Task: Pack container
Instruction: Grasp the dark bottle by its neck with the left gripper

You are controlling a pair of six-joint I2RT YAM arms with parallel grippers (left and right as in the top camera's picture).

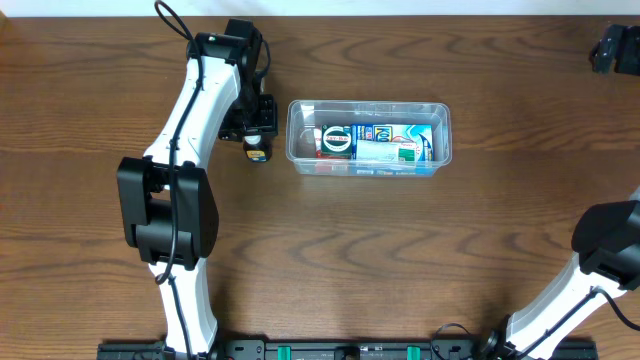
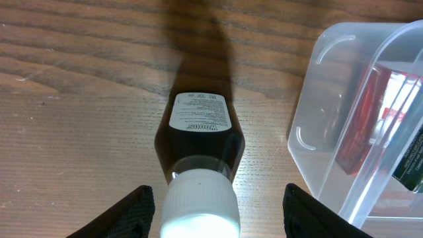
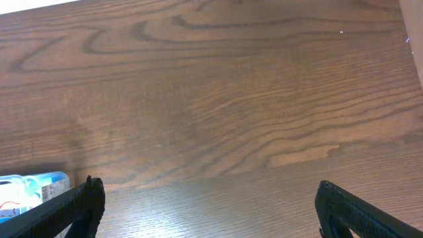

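Observation:
The clear plastic container (image 1: 368,104) sits on the table's middle, with several small boxes (image 1: 380,142) lying in it. A dark bottle (image 1: 257,153) with a white cap rests on the table just left of it. In the left wrist view the bottle (image 2: 199,142) points its white cap (image 2: 200,210) at the camera, and the container's corner (image 2: 330,132) is at the right. My left gripper (image 2: 219,198) is open, one finger on each side of the cap with a gap on both sides. My right gripper (image 3: 210,188) is open and empty over bare wood, far back right (image 1: 612,48).
The wooden table (image 1: 450,260) stretches around the container. The left arm (image 1: 190,110) reaches from the front left to the bottle. The right arm's base (image 1: 600,250) stands at the front right. A bit of the container's contents (image 3: 30,188) shows in the right wrist view.

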